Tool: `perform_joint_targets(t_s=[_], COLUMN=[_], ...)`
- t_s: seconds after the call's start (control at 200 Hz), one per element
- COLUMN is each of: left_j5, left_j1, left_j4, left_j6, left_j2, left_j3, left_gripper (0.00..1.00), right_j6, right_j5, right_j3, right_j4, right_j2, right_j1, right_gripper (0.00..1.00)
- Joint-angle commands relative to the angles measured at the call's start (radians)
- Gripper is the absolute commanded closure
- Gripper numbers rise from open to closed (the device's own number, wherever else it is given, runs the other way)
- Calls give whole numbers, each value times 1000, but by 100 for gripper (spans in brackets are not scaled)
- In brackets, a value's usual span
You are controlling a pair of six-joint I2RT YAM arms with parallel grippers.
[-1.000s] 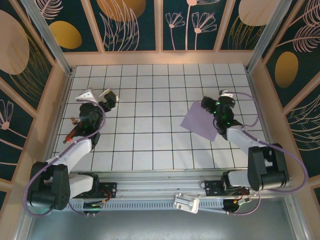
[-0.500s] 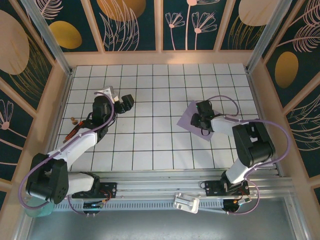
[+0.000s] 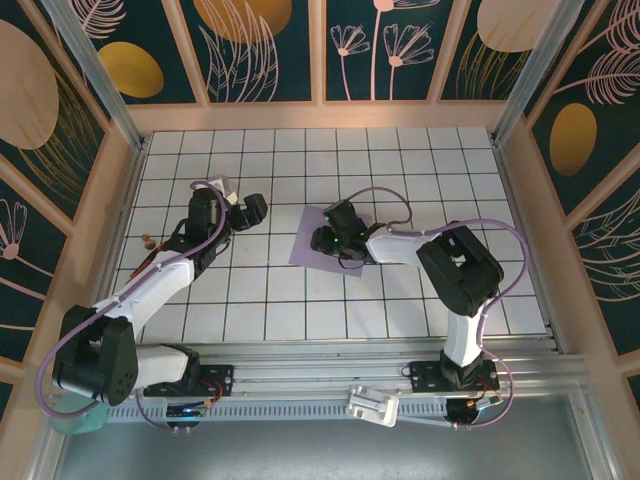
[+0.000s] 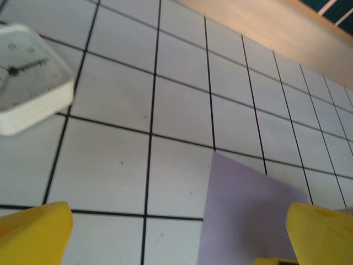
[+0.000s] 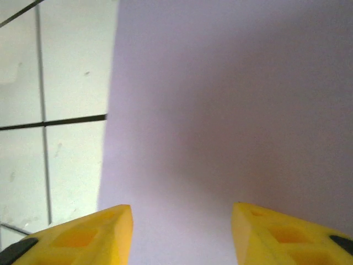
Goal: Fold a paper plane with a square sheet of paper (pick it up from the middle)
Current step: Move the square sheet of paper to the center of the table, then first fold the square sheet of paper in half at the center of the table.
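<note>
Square sheet of paper (image 3: 308,250) lies flat on the tiles (image 3: 400,180). Left of it, beside a small white block (image 4: 30,77), the left gripper (image 3: 250,207) hangs with jaws wide apart. The right gripper (image 5: 181,208) stands over the sheet, fingers parted.

You have a small white block (image 4: 27,77) with a dark mark on the tiled table (image 3: 400,160), and a tiny brown object (image 3: 148,240) near its left edge.

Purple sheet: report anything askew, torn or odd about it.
The purple sheet lies flat but turned slightly off the tile grid, so its edges cross the lines. No tear or crease shows. Nothing else stands out.
</note>
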Motion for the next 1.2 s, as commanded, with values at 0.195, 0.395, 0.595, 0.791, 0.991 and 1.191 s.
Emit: perform_joint_targets(t_s=[0.195, 0.395, 0.595, 0.791, 0.991, 1.191], left_j5=[-108, -184, -172, -177, -177, -148], left_j1=[-290, -407, -445, -455, -454, -454], left_j4=[-220, -437, -657, -838, -957, -981], left_j6=[-112, -87, -21, 26, 44, 43], left_j2=[266, 551, 750, 922, 1021, 1056], left_j3=[207, 507, 782, 1024, 1181, 1207], left_gripper=[1, 1, 1, 1, 1, 1], right_j6=[-140, -299, -348, -344, -357, -347], right_j5=[55, 56, 8, -69, -105, -137], right_j3=[-111, -204, -307, -382, -415, -426], right_j4=[-46, -72, -19, 45, 68, 92], right_j2=[-299, -414, -497, -511, -517, -522], right_j1=[-259, -476, -584, -637, -670, -693], right_gripper=[29, 14, 3, 3, 3, 3])
